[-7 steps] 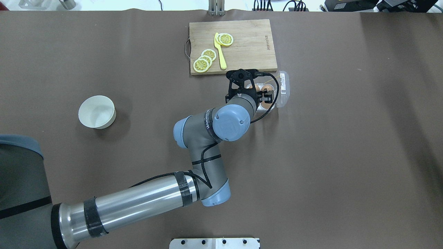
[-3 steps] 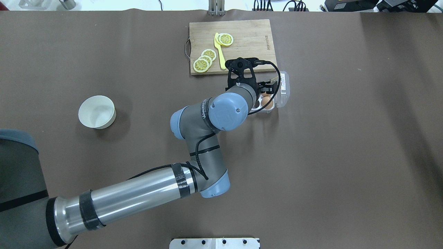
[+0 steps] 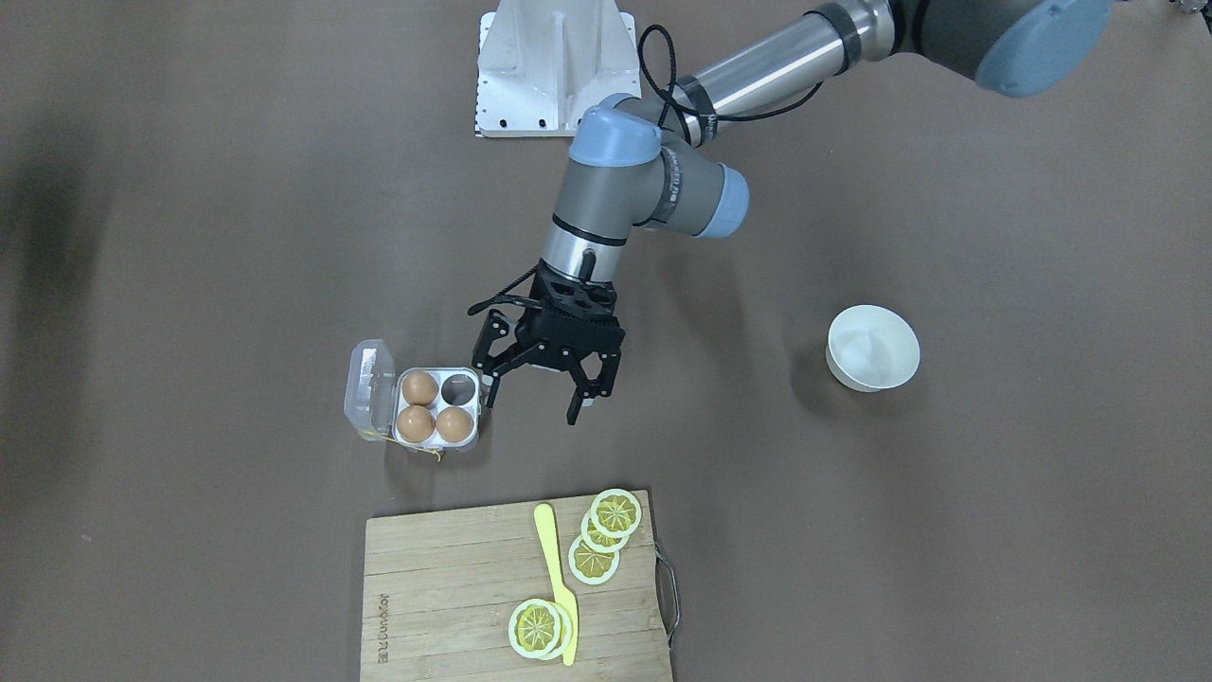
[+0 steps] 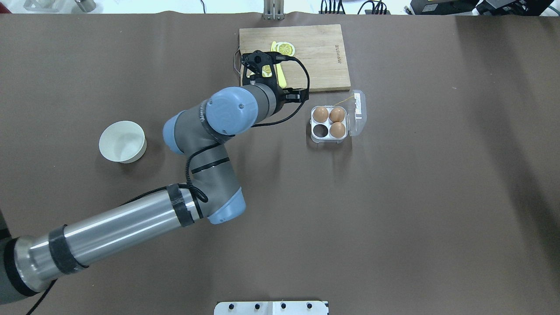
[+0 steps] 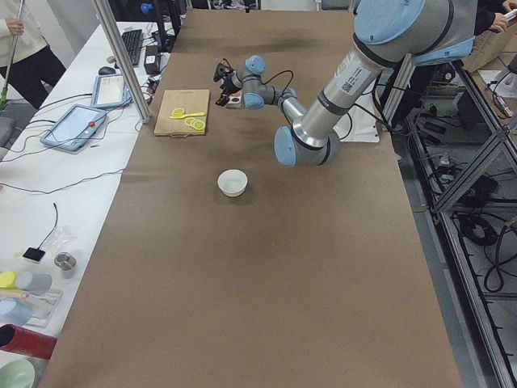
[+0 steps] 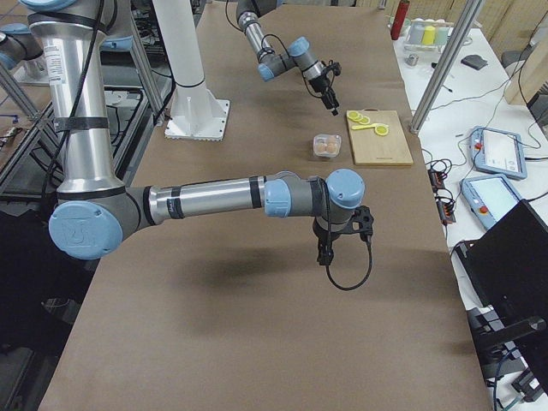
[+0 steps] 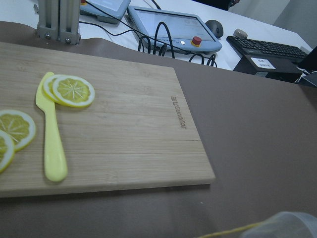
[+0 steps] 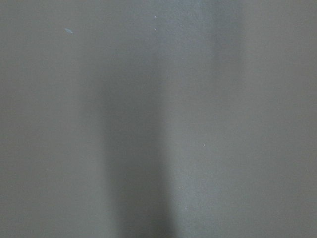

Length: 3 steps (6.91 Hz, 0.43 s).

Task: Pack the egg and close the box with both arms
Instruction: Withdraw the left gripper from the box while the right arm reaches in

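The clear egg box stands open just off the cutting board's near right corner, its lid folded back to the right. Three tan eggs fill three cells and one cell is empty. In the front-facing view the box lies just left of my left gripper, which is open, empty and raised beside it. From overhead the left gripper is left of the box. The right gripper shows only in the exterior right view, high over bare table, and it is open.
A wooden cutting board with lemon slices and a yellow knife lies beyond the box. A white bowl stands at the left. A white metal base is at the robot's edge. The right wrist view shows only brown table.
My left gripper has pulled back from over the box toward the left and stands open beside it. The box with its three eggs is now uncovered.
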### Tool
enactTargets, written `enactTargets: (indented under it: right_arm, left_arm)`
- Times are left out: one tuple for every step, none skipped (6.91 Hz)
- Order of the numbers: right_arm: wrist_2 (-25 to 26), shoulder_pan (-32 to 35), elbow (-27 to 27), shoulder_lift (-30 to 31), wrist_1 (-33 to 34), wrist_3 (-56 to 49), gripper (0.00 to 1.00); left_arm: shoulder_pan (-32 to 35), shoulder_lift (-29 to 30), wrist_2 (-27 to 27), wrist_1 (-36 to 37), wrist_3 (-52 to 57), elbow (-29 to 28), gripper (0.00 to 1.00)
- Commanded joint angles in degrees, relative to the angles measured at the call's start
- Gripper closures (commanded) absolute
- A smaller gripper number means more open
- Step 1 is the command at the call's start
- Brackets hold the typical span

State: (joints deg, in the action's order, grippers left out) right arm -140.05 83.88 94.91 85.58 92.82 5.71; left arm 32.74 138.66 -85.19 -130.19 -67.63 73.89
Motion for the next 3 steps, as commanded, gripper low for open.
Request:
enactTargets:
  right_arm:
    - [0.56,-6.93,-0.68,-0.06,-15.91,17.3,0.01]
    - [3.01,-11.41,-2.08,-1.8,-23.92,27.5,0.06]
    - [4.51,-15.46,-2.79,-3.99,-28.53,35.78,0.17]
  left_arm:
    - [5.91,-8.71,-10.92,7.46,0.31,12.53,0.03]
    - [7.76,-13.45,-13.83,7.75,1.35,18.51,0.03]
    - [9.69,-16.55,-16.47,7.76,2.23,21.35,0.03]
